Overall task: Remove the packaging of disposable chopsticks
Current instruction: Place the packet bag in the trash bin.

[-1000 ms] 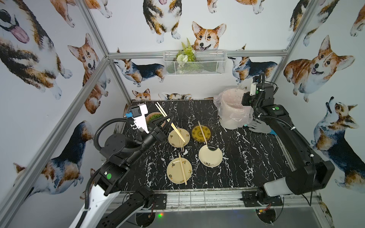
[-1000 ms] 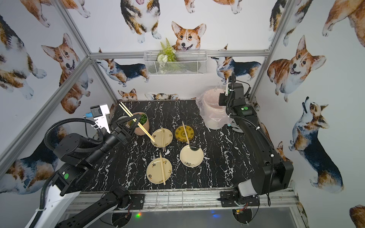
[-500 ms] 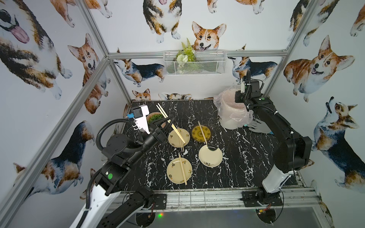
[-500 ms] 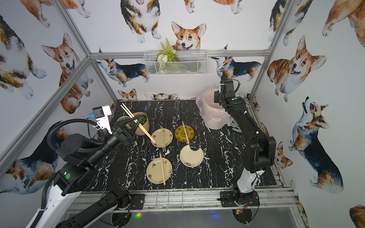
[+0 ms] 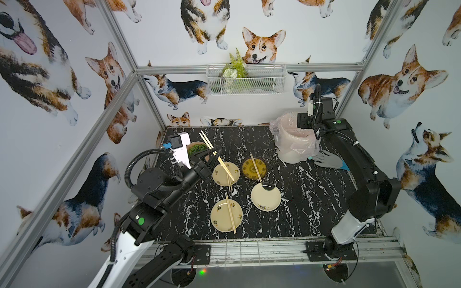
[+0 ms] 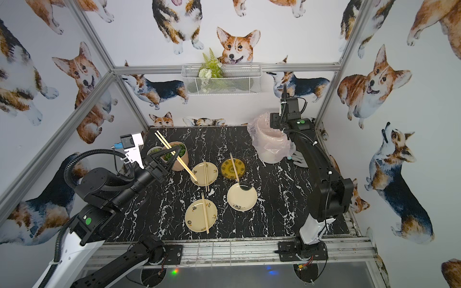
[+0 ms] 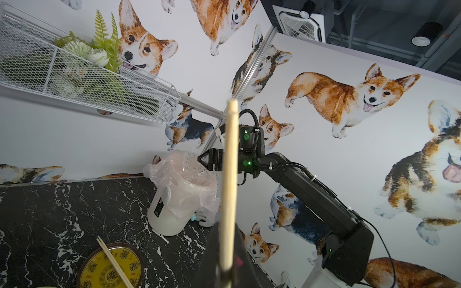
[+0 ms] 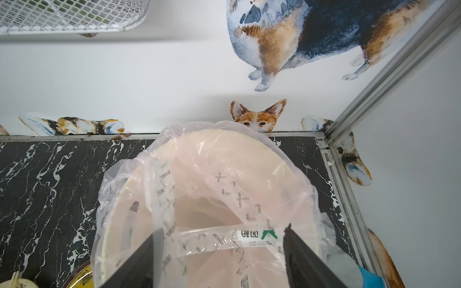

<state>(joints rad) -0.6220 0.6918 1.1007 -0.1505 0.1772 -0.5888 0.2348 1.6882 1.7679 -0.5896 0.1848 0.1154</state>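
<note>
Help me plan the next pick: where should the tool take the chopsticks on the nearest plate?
Probably the far end of the chopsticks, which juts past the rim of the plate, leaving room beneath. Come from above, jaws across the thin sticks.

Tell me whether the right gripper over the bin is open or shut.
Open: the right gripper shows its fingers wide apart in the wrist view, the clear sleeve between them above the bin.
</note>
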